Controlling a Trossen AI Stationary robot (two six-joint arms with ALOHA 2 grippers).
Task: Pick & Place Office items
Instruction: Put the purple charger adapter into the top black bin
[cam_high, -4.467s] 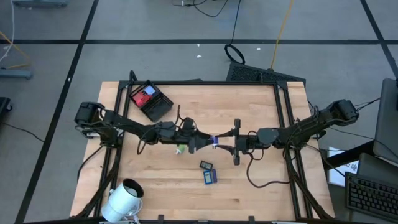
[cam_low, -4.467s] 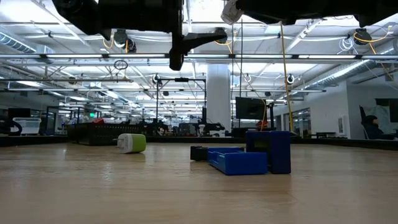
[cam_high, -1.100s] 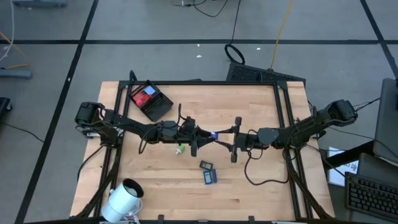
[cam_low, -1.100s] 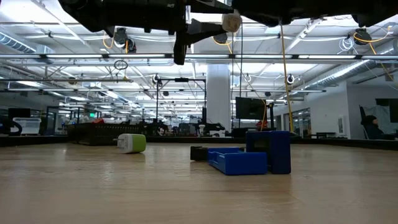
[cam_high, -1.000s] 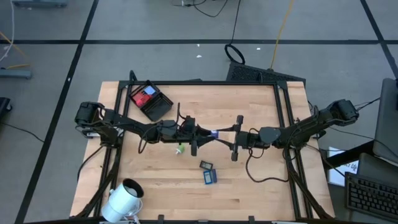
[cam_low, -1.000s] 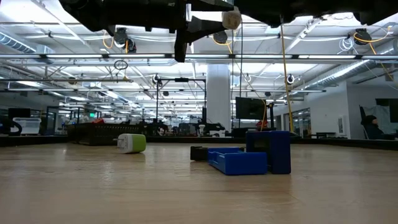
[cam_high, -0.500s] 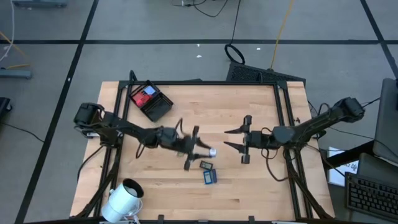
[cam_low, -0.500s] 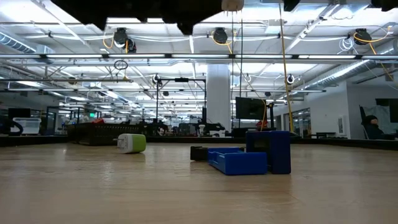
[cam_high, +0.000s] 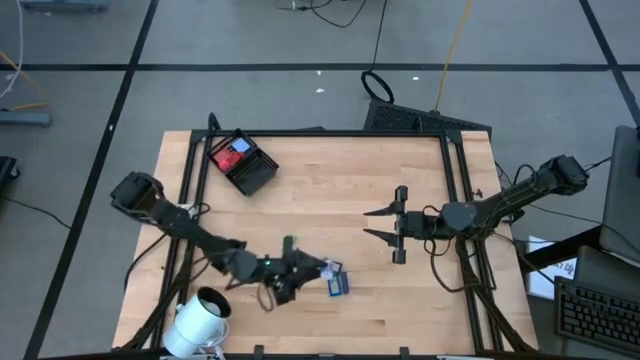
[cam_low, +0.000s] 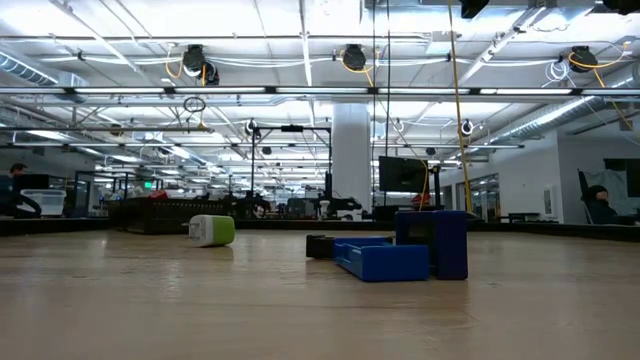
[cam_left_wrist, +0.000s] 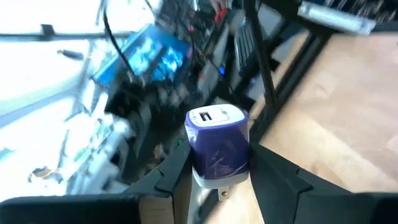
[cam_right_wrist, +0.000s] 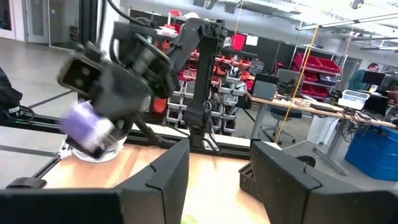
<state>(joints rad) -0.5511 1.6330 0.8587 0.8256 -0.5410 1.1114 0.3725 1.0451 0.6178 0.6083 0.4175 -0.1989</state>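
One purple charger (cam_left_wrist: 217, 146) clamped in left pincer (cam_high: 308, 270) | right pincer (cam_high: 378, 224) apart

Left gripper (cam_high: 318, 266) near blue items (cam_high: 338, 284); right gripper (cam_high: 382, 223) spread.

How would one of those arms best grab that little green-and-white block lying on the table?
The green-and-white block lies on its side, apart from the other items, with bare table around it. I would come straight down from above and close the fingers across its two long flat sides, near the middle. The rounded ends would likely slip.
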